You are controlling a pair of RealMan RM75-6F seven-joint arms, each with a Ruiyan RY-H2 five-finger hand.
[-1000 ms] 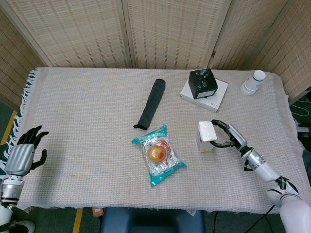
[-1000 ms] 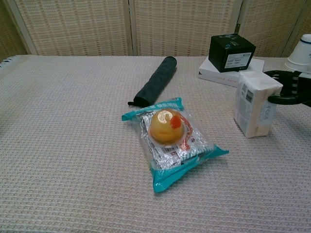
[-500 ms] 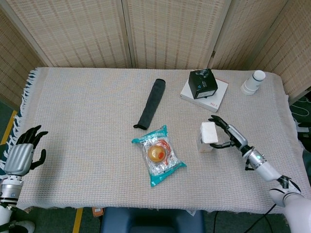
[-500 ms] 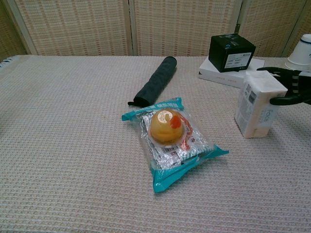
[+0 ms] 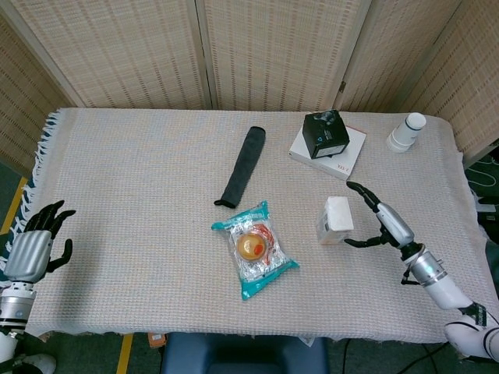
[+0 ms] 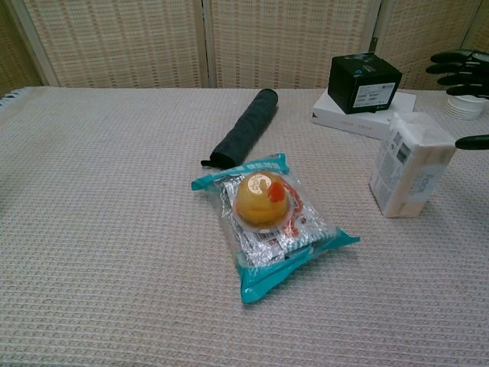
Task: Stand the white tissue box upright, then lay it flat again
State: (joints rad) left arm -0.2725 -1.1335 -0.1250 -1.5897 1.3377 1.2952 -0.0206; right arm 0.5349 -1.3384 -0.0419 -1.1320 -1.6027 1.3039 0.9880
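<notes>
The worktop (image 5: pixel 140 179) carried the tissue box (image 6: pixel 409 164), standing upright near its right side. The right robot hand (image 5: pixel 378 220) was released, fingers spread just beside the box, apparently not touching. The left robot hand (image 5: pixel 33 248) hung empty off the edge. Standing appeared done; laying flat remained.

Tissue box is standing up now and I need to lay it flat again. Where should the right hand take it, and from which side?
Grip the white tissue box high up, near its top end, across its narrow faces. Come from its right, where the open right hand hangs beside it without touching. It stands upright with a slight tilt, so a high hold gives leverage to tip it. The wrapped pastry lies to its left, so probably lower it away from that.
</notes>
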